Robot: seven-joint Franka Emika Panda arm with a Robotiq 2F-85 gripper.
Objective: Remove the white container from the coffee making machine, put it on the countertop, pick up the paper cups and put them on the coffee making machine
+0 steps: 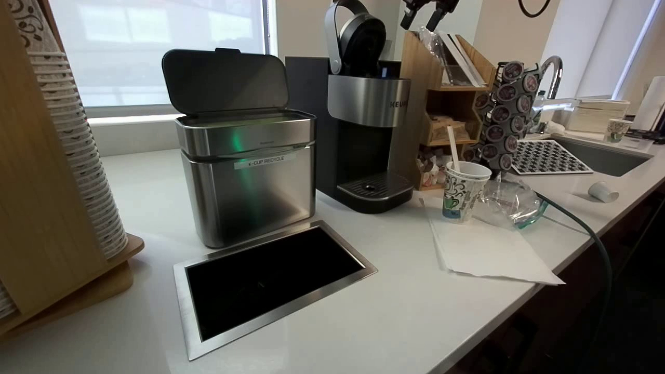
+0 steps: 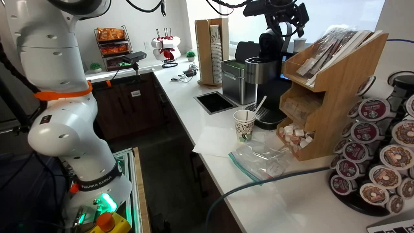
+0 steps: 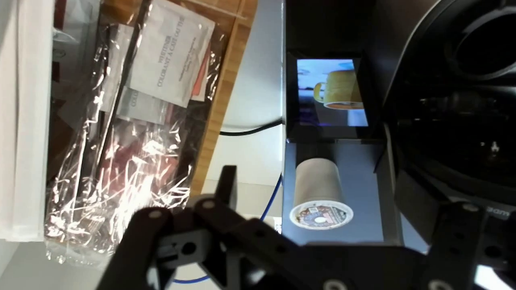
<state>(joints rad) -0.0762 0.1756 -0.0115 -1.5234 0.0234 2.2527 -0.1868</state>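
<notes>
The coffee making machine (image 1: 366, 101) stands with its head lifted open; it also shows in an exterior view (image 2: 261, 72) and the wrist view (image 3: 455, 100). A small white container (image 3: 318, 181), a pod with a printed lid, rests at the machine's back beside its lit screen; it also shows in an exterior view (image 2: 299, 44). My gripper (image 3: 320, 187) is open above it, fingers on either side and apart from it. The gripper also shows in both exterior views (image 1: 421, 22) (image 2: 289, 31). The paper cups (image 1: 464, 200) (image 2: 245, 129), nested with a stick inside, stand on the countertop (image 1: 384, 296).
A wooden organizer (image 1: 415, 93) with packets stands close beside the machine. A steel bin (image 1: 254, 182) with its lid up and a recessed opening (image 1: 275, 280) are on the other side. A clear bag (image 2: 262, 161), paper sheets, a hose and a pod carousel (image 2: 365, 155) lie nearby.
</notes>
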